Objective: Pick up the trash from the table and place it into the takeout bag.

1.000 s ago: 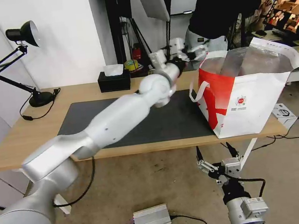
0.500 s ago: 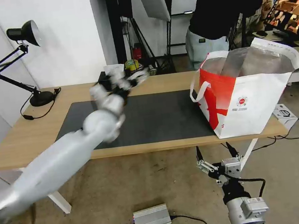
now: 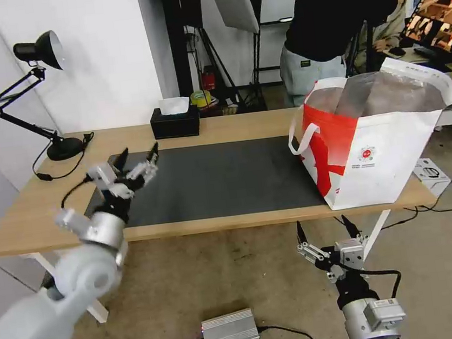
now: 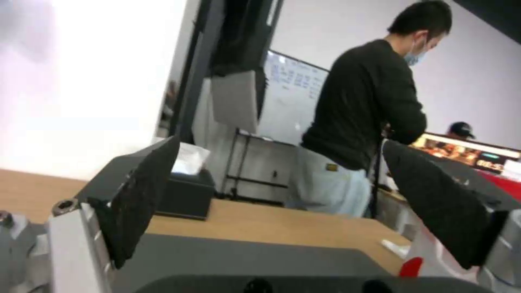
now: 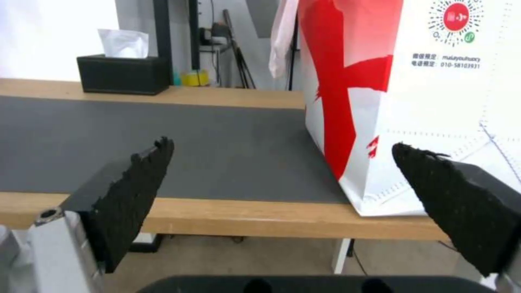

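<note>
table (image 3: 221, 129) holds takeout bag (image 3: 377, 157), print "010-58103931"; left tool (image 3: 136, 157), right tool (image 3: 324, 230) both spread, empty.

black desk lamp (image 3: 38, 98), tissue box (image 3: 175, 122)

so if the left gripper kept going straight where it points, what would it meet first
Probably the person or the stand behind the table: the left gripper, open above the mat's left end, aims across the table and over its far edge. Depth is unclear, so it might meet either one first.
</note>
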`<state>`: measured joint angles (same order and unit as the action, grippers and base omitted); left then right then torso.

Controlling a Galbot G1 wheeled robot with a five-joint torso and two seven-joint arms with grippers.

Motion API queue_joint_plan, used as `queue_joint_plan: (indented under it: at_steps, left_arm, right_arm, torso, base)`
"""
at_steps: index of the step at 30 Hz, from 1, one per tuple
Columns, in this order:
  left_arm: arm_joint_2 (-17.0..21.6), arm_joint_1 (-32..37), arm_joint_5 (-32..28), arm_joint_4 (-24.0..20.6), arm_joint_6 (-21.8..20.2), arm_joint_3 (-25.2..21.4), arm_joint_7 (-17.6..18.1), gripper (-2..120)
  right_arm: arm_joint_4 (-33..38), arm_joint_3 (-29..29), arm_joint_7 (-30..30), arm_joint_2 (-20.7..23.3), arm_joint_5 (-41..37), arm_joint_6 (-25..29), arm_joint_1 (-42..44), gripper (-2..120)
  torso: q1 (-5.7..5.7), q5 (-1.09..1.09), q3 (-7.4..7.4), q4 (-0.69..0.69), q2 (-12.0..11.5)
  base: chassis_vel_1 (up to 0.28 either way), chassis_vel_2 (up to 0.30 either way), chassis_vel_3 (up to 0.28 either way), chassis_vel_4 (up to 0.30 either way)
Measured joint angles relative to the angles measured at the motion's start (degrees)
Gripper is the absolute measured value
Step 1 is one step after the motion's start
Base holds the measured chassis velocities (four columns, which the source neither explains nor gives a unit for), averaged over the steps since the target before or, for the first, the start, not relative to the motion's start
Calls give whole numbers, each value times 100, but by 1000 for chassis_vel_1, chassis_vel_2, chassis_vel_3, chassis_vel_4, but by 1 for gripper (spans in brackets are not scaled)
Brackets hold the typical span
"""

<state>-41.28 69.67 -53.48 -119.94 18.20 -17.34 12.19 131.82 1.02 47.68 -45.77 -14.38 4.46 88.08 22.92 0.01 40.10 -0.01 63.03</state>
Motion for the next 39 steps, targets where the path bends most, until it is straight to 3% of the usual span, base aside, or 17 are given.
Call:
queue_joint_plan:
  at_steps: [3,4,5,7,8,11,15,18,25,29,39]
  left_arm:
    - [-609,800,728,-193,85,-442,-42,100]
    - [-1044,1194,1267,-242,194,-615,-72,100]
    - [-1044,1194,1267,-242,194,-615,-72,100]
    - [-1670,1684,1988,-245,400,-815,-254,100]
    - [-1670,1684,1988,-245,400,-815,-254,100]
    - [-2439,2290,2511,-371,556,-1067,-605,100]
    - [-2801,2583,3005,-364,796,-1176,-711,100]
    - [-3280,2925,3736,-264,1054,-1308,-795,100]
    - [-3720,3137,4380,-122,1286,-1327,-786,100]
    - [-4147,3218,4845,183,1474,-1129,-760,100]
    - [-4337,3217,5142,349,1482,-1042,-592,100]
  right_arm:
    - [0,0,-1,0,0,0,0,100]
    - [0,1,-1,-1,0,0,0,100]
    - [0,1,-1,-1,0,0,0,100]
    - [0,0,0,-1,0,0,0,100]
    - [0,0,0,-1,0,0,0,100]
    - [0,0,0,-1,0,0,0,100]
    - [0,0,0,0,0,0,0,100]
    - [0,0,0,0,0,0,0,100]
    - [0,0,0,-1,0,0,0,100]
    - [0,0,0,0,0,0,0,100]
    - [0,0,0,0,0,0,0,100]
  torso:
    - [0,-1,-1,2,0]
    - [-1,-1,0,2,1]
    - [-1,-1,0,2,1]
    - [-1,0,0,2,0]
    - [-1,0,0,2,0]
    - [-1,0,0,2,0]
    - [-1,0,0,1,1]
    - [-1,0,0,1,0]
    - [-1,1,0,1,0]
    - [0,-1,0,1,0]
    - [0,0,0,1,0]
  base:
    - [0,0,0,0]
    - [0,0,0,0]
    - [0,0,0,0]
    - [0,0,0,0]
    - [0,0,0,0]
    - [0,0,0,0]
    - [0,0,0,0]
    - [0,0,0,0]
    - [0,0,0,0]
    - [0,0,0,0]
    - [0,0,0,0]
